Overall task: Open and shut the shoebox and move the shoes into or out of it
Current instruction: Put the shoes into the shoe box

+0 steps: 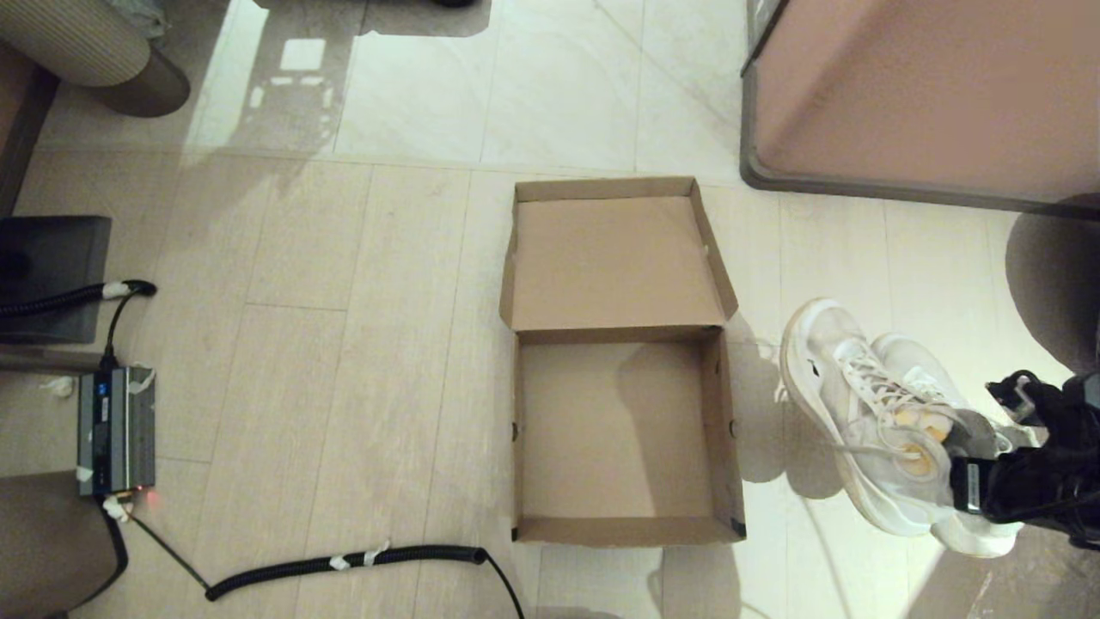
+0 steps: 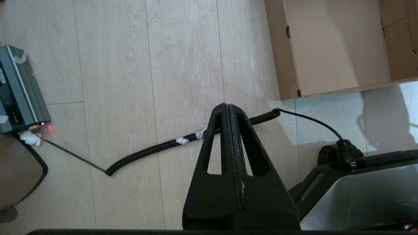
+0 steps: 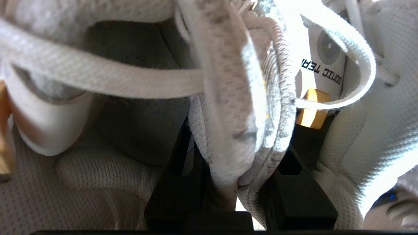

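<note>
The brown cardboard shoebox (image 1: pixel 722 430) lies open on the floor in the middle, its lid (image 1: pixel 614 258) folded back flat and its inside bare. To its right the two white sneakers (image 1: pixel 868 421) are held side by side, toes pointing away from me. My right gripper (image 1: pixel 975 464) is shut on the shoes, its fingers (image 3: pixel 294 182) pinching the inner collars (image 3: pixel 248 130) of both together. In the left wrist view my left gripper (image 2: pixel 228 107) is shut on nothing, above the floor near the shoebox's front left corner (image 2: pixel 290 91).
A large pinkish-brown cabinet (image 1: pixel 928 94) stands at the back right. A coiled black cable (image 1: pixel 344 563) runs along the floor in front of the box to a grey power unit (image 1: pixel 116 430) at the left. A dark pad (image 1: pixel 51 275) and a sofa edge (image 1: pixel 77 43) lie far left.
</note>
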